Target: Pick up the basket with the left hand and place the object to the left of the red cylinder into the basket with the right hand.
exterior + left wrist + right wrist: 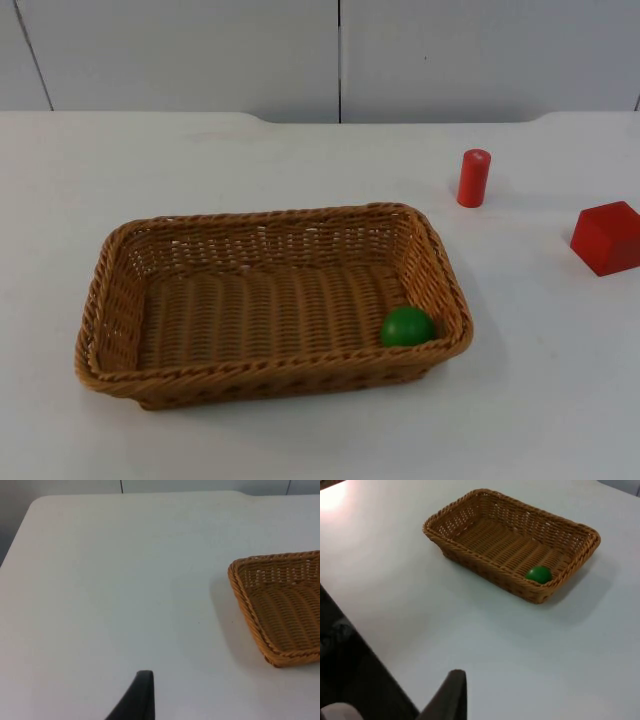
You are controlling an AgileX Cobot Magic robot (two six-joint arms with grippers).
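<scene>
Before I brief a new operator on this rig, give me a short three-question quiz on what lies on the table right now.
1. True or false: the green ball lies inside the wicker basket.
2. Which object stands nearest the grey partition wall? A) the red cylinder B) the red cube C) the green ball
3. Fill in: the basket rests on the white ____, held by neither gripper.

Key:
1. True. It sits in a corner of the basket, on the side toward the cylinder.
2. A.
3. Table.
</scene>
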